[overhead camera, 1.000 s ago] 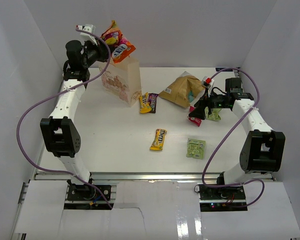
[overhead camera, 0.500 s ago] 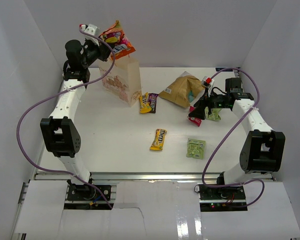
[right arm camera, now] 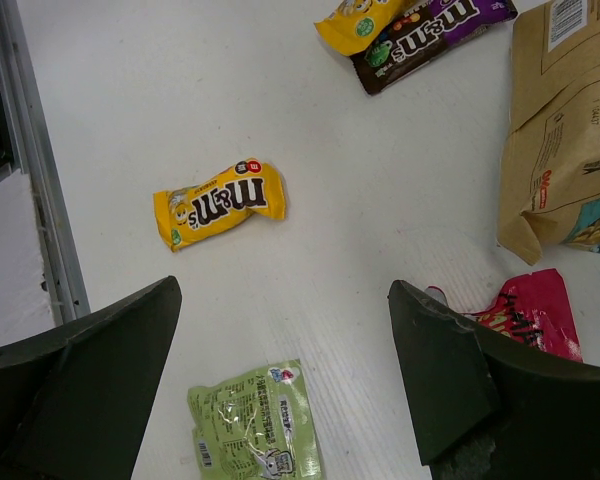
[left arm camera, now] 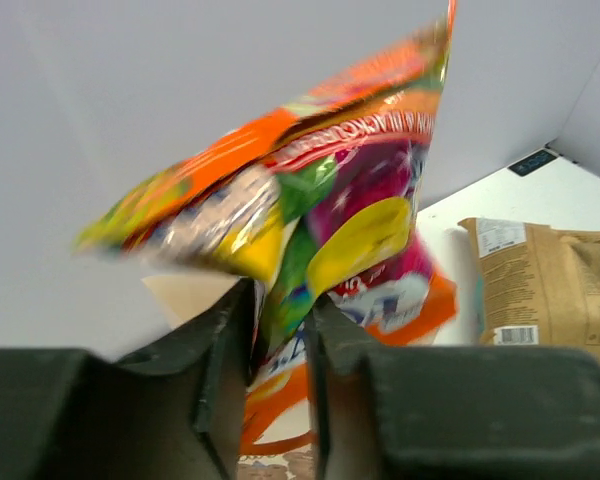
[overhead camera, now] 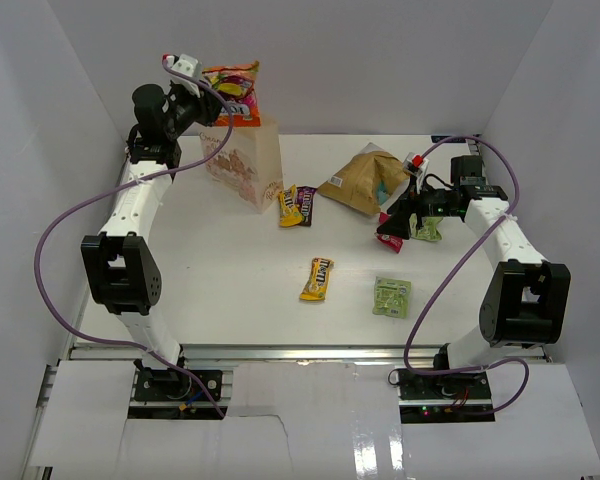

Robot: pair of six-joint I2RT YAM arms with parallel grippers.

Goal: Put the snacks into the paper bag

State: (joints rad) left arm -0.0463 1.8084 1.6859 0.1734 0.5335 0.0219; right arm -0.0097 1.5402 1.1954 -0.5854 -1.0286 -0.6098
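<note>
- Orange is the main colour of the candy packet (overhead camera: 232, 95) at the left gripper (overhead camera: 202, 88), which is raised above the far left corner of the desk (overhead camera: 230, 260).
- The packet hangs over the open mouth of the paper bag (overhead camera: 242, 160), with its lower end at the bag's rim. It is not down inside.
- In the left wrist view the packet is blurred. Its lower part lies between the two fingers (left arm camera: 215, 345), which stand a narrow gap apart. Whether they grip it cannot be told.
- The paper bag stands upright near the far left corner, printed front facing the near left.
- Right gripper (overhead camera: 402, 215): jaws spread wide, nothing between them, hovering low over the right side of the desk.
- Red packet (overhead camera: 391, 238): flat on the desk, just beside the right gripper.
- Tan-brown chip bag (overhead camera: 363, 180): lying towards the far edge, right of centre, near the right gripper.
- Yellow packet (right arm camera: 365, 22) and dark brown packet (right arm camera: 430, 35): touching, between the paper bag and the chip bag.
- Yellow M&M's packet (overhead camera: 317, 279): alone near the middle of the desk.
- Light green packet (overhead camera: 391, 297): right of it, towards the near edge.
- Second light green packet (overhead camera: 428, 231): beside the right arm, partly hidden.
</note>
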